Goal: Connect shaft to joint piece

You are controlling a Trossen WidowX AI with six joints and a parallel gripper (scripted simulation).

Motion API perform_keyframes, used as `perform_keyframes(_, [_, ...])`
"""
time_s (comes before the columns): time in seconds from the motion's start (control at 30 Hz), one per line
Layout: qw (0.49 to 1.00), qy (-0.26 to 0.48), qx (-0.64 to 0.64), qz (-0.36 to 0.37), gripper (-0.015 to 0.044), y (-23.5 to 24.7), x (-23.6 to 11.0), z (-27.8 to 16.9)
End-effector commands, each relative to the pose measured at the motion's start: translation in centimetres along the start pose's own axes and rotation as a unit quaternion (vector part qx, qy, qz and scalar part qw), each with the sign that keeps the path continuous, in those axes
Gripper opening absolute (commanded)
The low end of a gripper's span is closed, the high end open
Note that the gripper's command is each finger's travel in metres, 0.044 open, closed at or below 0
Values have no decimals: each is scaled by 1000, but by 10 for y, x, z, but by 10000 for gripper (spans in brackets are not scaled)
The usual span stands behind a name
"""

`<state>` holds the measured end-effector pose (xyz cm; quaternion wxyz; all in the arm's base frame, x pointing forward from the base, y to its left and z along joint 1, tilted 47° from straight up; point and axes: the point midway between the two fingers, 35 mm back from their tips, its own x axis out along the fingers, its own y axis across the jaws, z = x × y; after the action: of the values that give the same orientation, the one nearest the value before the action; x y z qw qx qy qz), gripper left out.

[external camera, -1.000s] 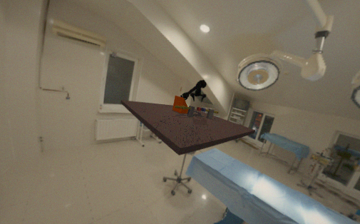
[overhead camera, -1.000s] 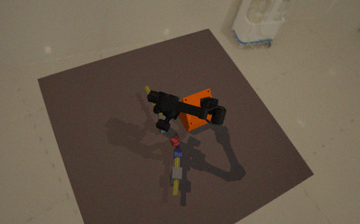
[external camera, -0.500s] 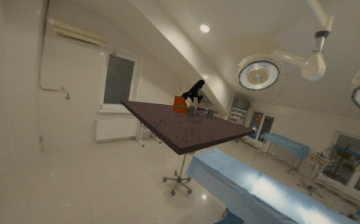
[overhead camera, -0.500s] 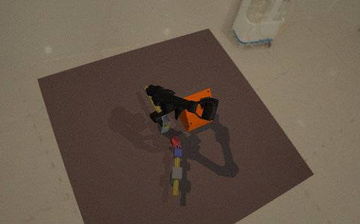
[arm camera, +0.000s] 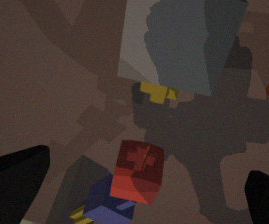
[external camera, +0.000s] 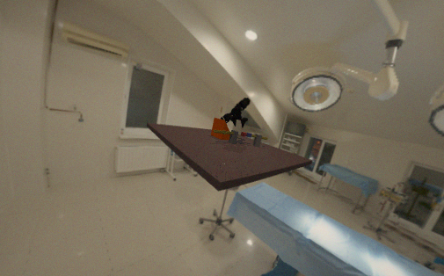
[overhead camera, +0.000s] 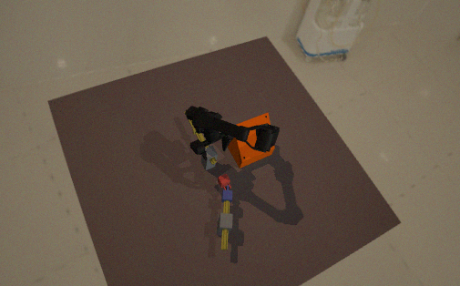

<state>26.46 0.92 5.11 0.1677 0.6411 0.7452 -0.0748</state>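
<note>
The red square joint piece (overhead camera: pixel 224 181) (arm camera: pixel 139 171) sits on a blue hinge part (overhead camera: pixel 227 195) (arm camera: pixel 108 205) at the end of the fixed yellow shaft (overhead camera: pixel 224 239), which passes through a grey block (overhead camera: pixel 226 220). The second grey block (overhead camera: pixel 209 162) (arm camera: pixel 181 36) carries the sliding yellow shaft (overhead camera: pixel 194 130); its tip (arm camera: pixel 159 92) ends a short gap from the joint piece. My gripper (overhead camera: pixel 207 148) (external camera: pixel 231 118) (arm camera: pixel 149 169) is open and empty. It hangs near the second block, with the fingers wide apart and touching nothing.
The orange arm base (overhead camera: pixel 250 141) (external camera: pixel 219 128) stands right of the second block. Everything rests on a brown table top (overhead camera: pixel 112 159) (external camera: pixel 222 164). A white container (overhead camera: pixel 331 27) lies on the floor beyond the table.
</note>
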Motion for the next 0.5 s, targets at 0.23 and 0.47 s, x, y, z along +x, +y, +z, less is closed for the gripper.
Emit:
perform_keyframes(0.23, [985,-41,-167,-12,440,2,-19,42])
perform_keyframes(0.47, [957,-68,-280,-28,440,1,-33,72])
